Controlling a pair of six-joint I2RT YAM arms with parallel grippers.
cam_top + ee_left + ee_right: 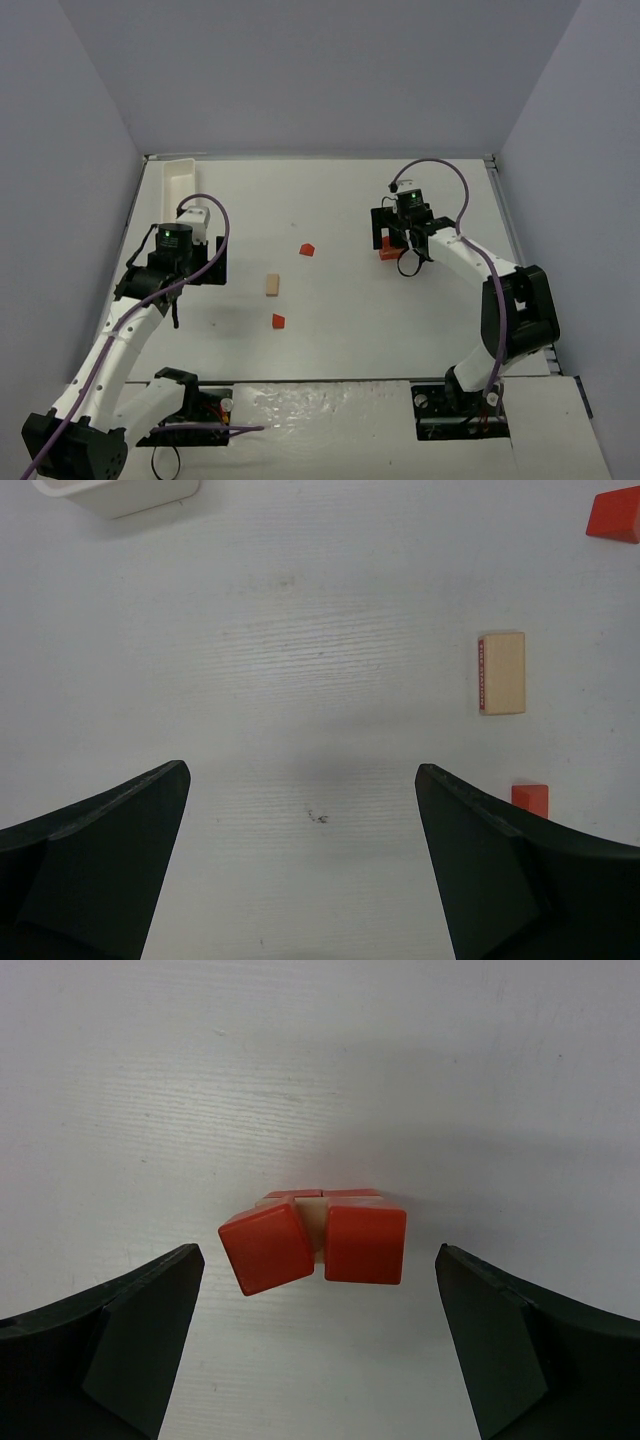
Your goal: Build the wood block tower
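The wood block tower [387, 252] stood on the right half of the desk [330, 200], roughly midway between the far and near edges. It was low, with two red cubes side by side on pale pieces. In the right wrist view the left-hand cube [267, 1247] sat skewed against its straight neighbour [366, 1243]. The right gripper [317, 1252] hung directly over the stack, spread wide and holding nothing, its fingers clear of the cubes on both sides. The left gripper [300, 768], also wide and empty, hovered over bare desk towards the left edge, below the white tray [180, 172] in the far left corner. Three loose pieces lay around the middle: a tan block [271, 285], a far red block [307, 249] and a near red block [279, 321]. I judged the build to be at an early stage, between placements. The next move seemed to call for squaring the crooked cube or fetching a loose piece, most likely the tan one, and setting it down gently so the stack stayed put.
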